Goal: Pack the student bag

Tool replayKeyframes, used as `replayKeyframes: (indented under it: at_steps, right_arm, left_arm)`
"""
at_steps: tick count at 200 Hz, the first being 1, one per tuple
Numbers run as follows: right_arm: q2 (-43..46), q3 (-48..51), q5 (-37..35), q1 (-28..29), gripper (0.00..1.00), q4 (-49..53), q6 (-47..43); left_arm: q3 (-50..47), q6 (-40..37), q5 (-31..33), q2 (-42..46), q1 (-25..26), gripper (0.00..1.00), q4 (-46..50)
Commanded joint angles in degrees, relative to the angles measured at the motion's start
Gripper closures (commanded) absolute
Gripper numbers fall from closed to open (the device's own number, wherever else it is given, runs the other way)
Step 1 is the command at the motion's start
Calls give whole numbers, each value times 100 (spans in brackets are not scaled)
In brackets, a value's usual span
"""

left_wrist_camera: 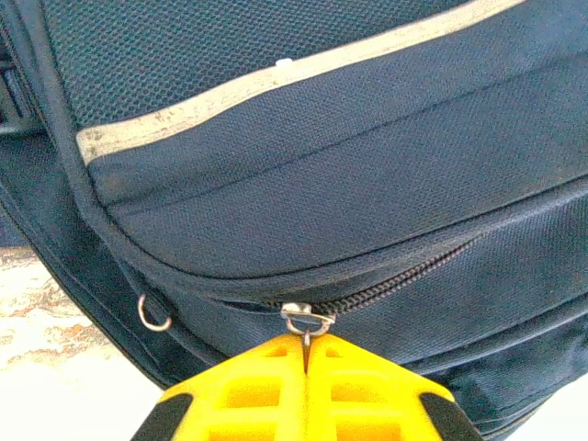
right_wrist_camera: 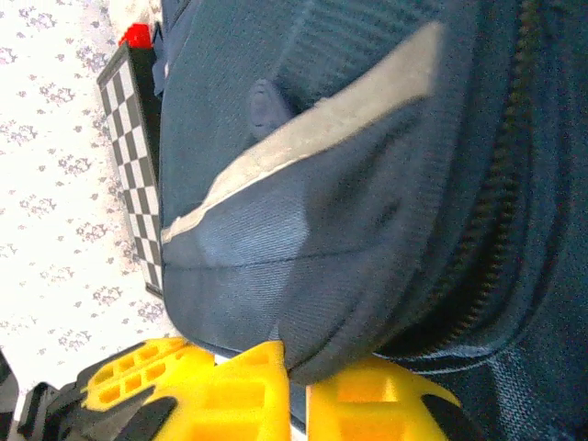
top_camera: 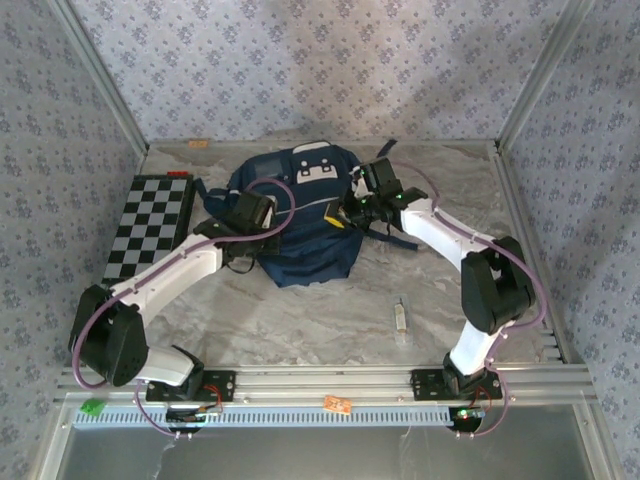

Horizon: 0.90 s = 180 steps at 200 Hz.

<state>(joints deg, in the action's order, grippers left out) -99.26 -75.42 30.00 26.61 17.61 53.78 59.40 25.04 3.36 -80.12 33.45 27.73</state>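
The student bag [top_camera: 300, 235], a navy backpack with a white buckle patch and pale stripes, lies flat in the middle of the table. My left gripper [top_camera: 256, 212] is at the bag's left side. In the left wrist view its yellow fingers [left_wrist_camera: 266, 377] are shut on the metal zipper pull [left_wrist_camera: 308, 322] of a pocket, and the zipper [left_wrist_camera: 404, 278] runs on to the right. My right gripper [top_camera: 350, 210] is at the bag's right side. In the right wrist view this gripper [right_wrist_camera: 308, 363] is shut on a fold of the bag's fabric [right_wrist_camera: 303, 257], beside a zipper line [right_wrist_camera: 496, 230].
A black-and-white checkerboard [top_camera: 150, 225] with a red piece [top_camera: 178, 174] at its far end lies left of the bag, and its edge [right_wrist_camera: 133, 156] shows in the right wrist view. A small pale stick-like object [top_camera: 400, 315] lies on the marble tabletop at the front right. Patterned walls enclose the table.
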Motion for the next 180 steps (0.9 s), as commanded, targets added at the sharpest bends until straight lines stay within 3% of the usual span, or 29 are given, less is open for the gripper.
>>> replayKeyframes:
  at_steps: [1, 40, 74, 88, 102, 112, 125, 180]
  right_arm:
    - [-195, -417, -434, -373, 100, 454, -582]
    - [-355, -736, -380, -850, 100, 925, -1235]
    - [-243, -752, -219, -691, 100, 1145, -1510]
    - [-20, -644, -499, -597, 76, 1534, -1730]
    - [381, -296, -759, -548, 52, 1781, -1950]
    - [710, -30, -1101, -492, 41, 2086, -2078]
    - [1117, 300, -1700, -381, 32, 2541, -2236]
    - [2506, 1987, -3211, -37, 12, 3815, -1824]
  left_arm:
    - [-51, -252, 490, -40, 25, 100, 359]
    - [-473, -496, 461, 30, -183, 100, -311]
    - [-50, -523, 220, -318, -253, 100, -264]
    - [-29, -398, 34, -246, -73, 99, -262]
    - [-159, -312, -246, -135, 113, 83, -279]
    - [-244, -247, -267, -48, 257, 71, -198]
    - [-384, -43, -195, 84, 374, 59, -134]
    - [-521, 284, 115, 246, 1031, 43, -161]
